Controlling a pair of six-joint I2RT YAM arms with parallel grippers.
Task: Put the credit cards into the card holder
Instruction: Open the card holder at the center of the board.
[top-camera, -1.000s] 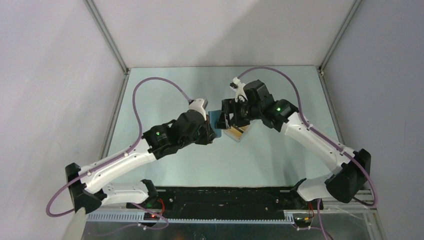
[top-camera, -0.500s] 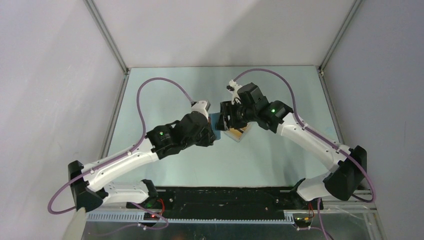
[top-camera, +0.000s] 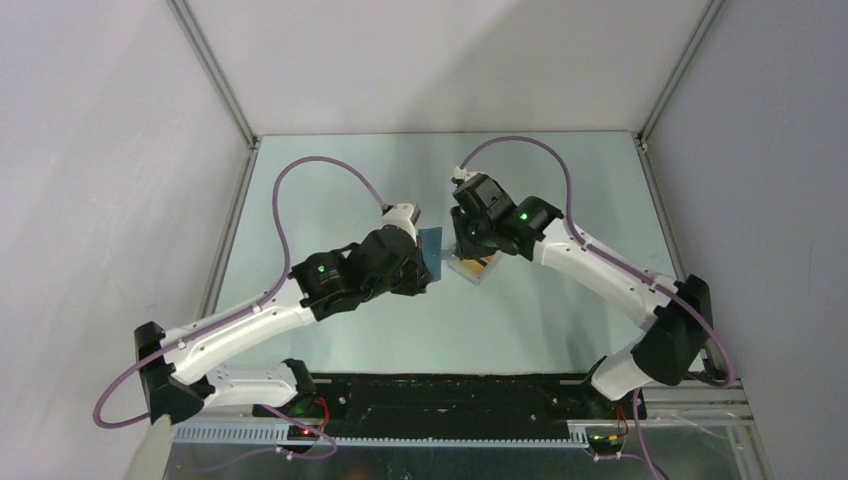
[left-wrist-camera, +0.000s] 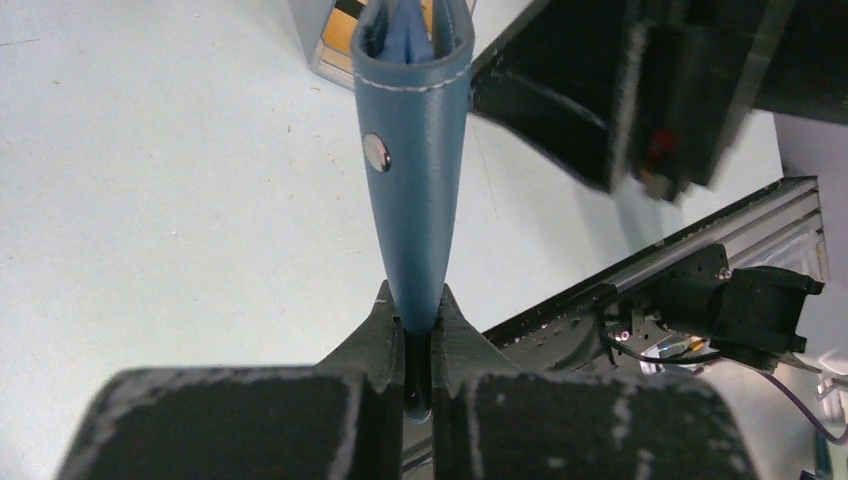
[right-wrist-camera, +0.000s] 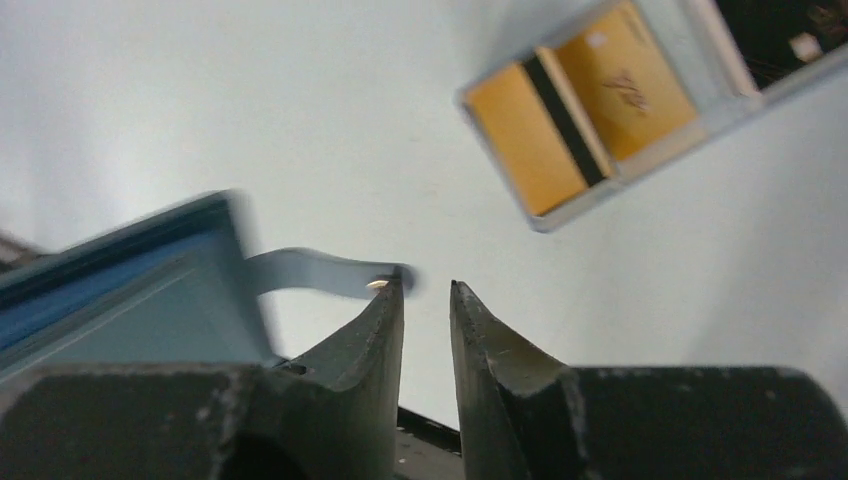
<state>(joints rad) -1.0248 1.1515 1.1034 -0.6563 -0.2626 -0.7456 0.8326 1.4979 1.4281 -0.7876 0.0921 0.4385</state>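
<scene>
Left wrist view: the left gripper (left-wrist-camera: 418, 318) is clamped on the lower edge of the card holder (left-wrist-camera: 413, 170), which stands edge-on at frame centre. A metal snap stud (left-wrist-camera: 377, 152) shows on its blue spine. Right wrist view: the right gripper (right-wrist-camera: 428, 290) has a narrow gap between its jaws with nothing in it. A pale strap (right-wrist-camera: 310, 270) from the holder at lower left reaches one fingertip. Credit cards (right-wrist-camera: 570, 130), yellow-orange with a dark stripe, lie in a clear tray (right-wrist-camera: 705, 60) at upper right. The script mark on one card is unreadable.
</scene>
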